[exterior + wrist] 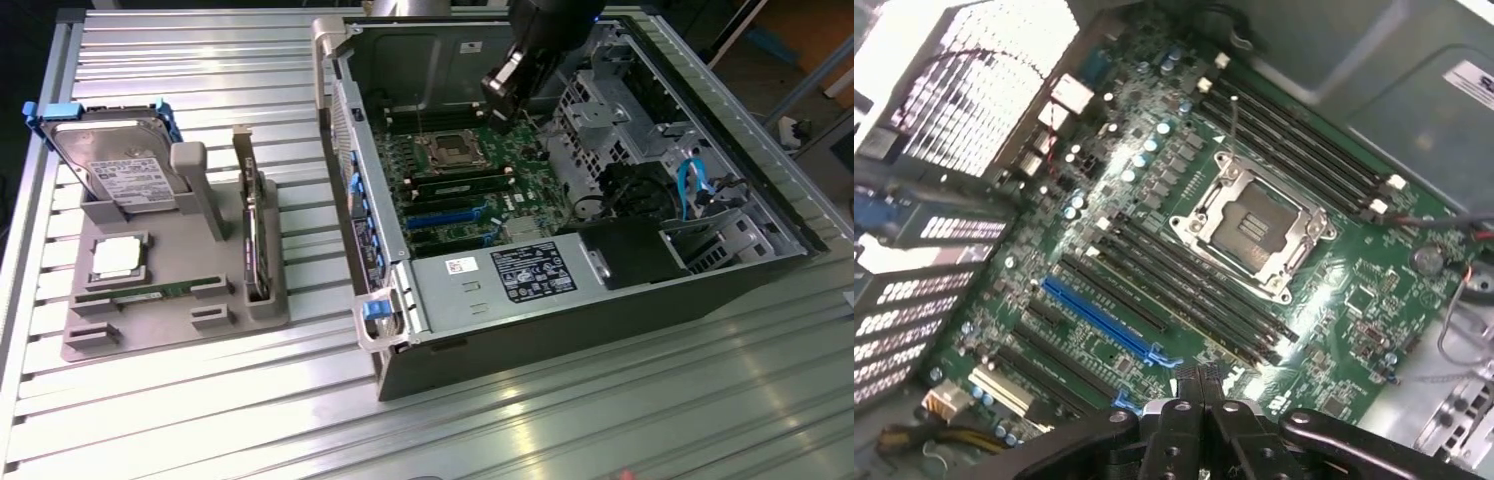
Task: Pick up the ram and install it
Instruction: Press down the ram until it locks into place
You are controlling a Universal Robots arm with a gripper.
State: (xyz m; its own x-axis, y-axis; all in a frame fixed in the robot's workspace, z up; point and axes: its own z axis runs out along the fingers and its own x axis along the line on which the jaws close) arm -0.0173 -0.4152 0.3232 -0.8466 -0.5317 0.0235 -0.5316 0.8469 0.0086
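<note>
Ram (pixel 134 293), a thin green stick with small dark chips, lies flat in a slot of the grey holder tray (pixel 174 325) at the exterior view's left. That tray also carries a silver hard drive (pixel 114 160) with blue clips, a square processor (pixel 118 257) and an upright dark card (pixel 252 240). Rightward, the open computer case (pixel 587 330) holds the green motherboard (pixel 1154 230). Above it the tool (pixel 1199 385) hangs clenched, holding nothing.

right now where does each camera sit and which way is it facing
Exterior view: off the arm, high, looking down on the open computer case, the parts holder and the gripper.
Wrist view: on the wrist, looking down at the motherboard; shut fingers show.
Shared: motherboard, CPU socket.
</note>
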